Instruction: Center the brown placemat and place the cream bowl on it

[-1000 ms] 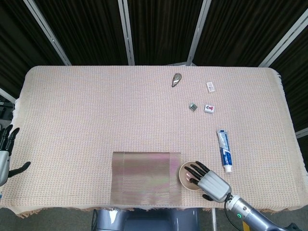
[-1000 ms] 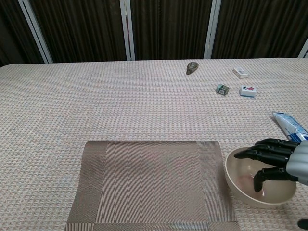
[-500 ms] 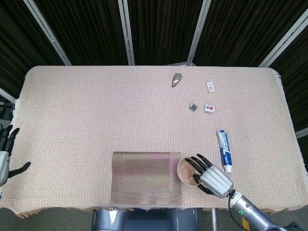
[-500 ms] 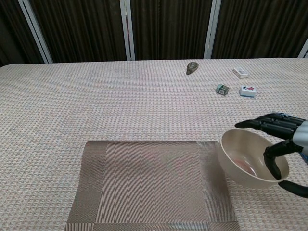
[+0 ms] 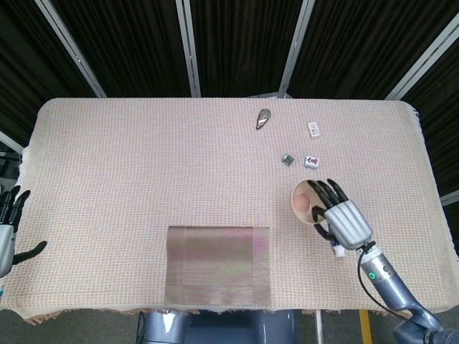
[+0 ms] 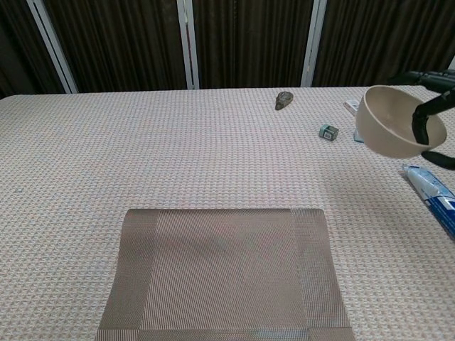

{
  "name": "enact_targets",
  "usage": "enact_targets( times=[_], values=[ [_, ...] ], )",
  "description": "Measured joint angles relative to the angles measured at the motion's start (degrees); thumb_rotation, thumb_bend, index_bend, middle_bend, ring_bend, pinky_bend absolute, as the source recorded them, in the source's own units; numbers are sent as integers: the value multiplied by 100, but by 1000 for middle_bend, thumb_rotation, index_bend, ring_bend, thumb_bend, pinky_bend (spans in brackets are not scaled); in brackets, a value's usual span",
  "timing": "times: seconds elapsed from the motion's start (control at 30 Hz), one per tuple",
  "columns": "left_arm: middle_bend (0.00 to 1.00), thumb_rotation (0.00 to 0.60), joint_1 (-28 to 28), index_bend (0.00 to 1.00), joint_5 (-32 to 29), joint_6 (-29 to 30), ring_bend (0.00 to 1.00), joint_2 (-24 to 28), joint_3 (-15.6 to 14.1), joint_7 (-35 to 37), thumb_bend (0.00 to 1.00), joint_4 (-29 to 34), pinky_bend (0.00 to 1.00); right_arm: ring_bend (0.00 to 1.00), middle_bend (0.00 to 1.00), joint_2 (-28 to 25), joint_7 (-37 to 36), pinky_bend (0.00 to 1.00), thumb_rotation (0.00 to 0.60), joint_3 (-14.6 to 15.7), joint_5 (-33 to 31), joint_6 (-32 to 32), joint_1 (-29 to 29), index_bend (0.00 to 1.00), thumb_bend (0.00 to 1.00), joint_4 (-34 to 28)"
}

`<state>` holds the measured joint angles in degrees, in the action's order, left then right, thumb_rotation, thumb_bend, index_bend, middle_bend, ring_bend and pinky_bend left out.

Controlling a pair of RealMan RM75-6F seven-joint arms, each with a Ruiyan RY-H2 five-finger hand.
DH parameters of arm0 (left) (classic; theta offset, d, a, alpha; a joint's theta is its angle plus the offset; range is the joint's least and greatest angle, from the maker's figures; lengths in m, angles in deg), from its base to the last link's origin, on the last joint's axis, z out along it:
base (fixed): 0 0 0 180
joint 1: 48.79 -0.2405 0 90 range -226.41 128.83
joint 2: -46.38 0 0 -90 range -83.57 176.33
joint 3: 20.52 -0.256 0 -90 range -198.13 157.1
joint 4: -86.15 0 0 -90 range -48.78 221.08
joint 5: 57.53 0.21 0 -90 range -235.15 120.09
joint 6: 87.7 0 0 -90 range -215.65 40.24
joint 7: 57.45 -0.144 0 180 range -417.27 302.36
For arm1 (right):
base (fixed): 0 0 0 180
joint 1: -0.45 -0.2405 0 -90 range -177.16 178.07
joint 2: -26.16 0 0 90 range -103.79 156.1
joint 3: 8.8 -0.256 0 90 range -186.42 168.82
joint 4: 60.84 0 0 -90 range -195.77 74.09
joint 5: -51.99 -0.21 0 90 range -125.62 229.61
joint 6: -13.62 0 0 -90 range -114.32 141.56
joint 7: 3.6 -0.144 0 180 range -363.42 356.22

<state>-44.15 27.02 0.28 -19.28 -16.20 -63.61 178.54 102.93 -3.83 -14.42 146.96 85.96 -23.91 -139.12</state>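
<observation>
The brown placemat (image 5: 218, 264) (image 6: 224, 273) lies flat at the table's near edge, a little left of middle. My right hand (image 5: 343, 218) (image 6: 432, 117) grips the cream bowl (image 5: 306, 201) (image 6: 387, 121) by its rim, fingers inside it, and holds it tilted in the air to the right of the mat and well above the table. Off the table's left edge my left hand (image 5: 10, 229) hangs with its fingers apart, holding nothing; only the head view shows it.
A toothpaste tube (image 6: 433, 193) lies under the raised bowl at the right. Further back are a small green cube (image 5: 287, 159) (image 6: 328, 131), a white tile with red marks (image 5: 312, 163), a white eraser (image 5: 313, 129) and a grey stone-like piece (image 5: 263, 118) (image 6: 284, 99).
My right hand has lifted the bowl off the table beside the mat's right edge and carried it up, back and to the right. The mat and left hand have not moved.
</observation>
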Motion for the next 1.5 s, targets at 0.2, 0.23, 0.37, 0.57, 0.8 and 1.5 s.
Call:
enact_targets(
  times=[0.2,0.23,0.37,0.57,0.8,1.5],
  values=[
    [0,600,9,0,-48,-31,0,-9,14,-10,0,-16,0,0,0,68,289,0,600,-498,-1176,-851,-301,736,387,588],
    [0,600,10,0,-59,-37,0,-11,17,-12,0,-21,0,0,0,102,357,0,600,-558,-1379,-1022,-350,736,386,733],
    [0,600,16,0,-115,-72,0,-30,27,-24,0,-40,0,0,0,279,461,0,600,-624,-1776,-1379,-441,736,383,1194],
    [0,600,25,0,-117,-105,0,-59,9,-84,0,-42,0,0,0,600,376,0,600,-547,-1899,-1571,-487,735,382,1808],
    [0,600,40,0,-141,-141,0,-107,2,-176,0,-40,0,0,0,809,71,0,600,-412,-1825,-1606,-507,83,41,2234],
    [0,600,154,149,1283,39,0,-127,-432,365,3,-150,0,0,0,-466,-591,0,600,-31,-928,633,567,0,0,-83]
  ],
)
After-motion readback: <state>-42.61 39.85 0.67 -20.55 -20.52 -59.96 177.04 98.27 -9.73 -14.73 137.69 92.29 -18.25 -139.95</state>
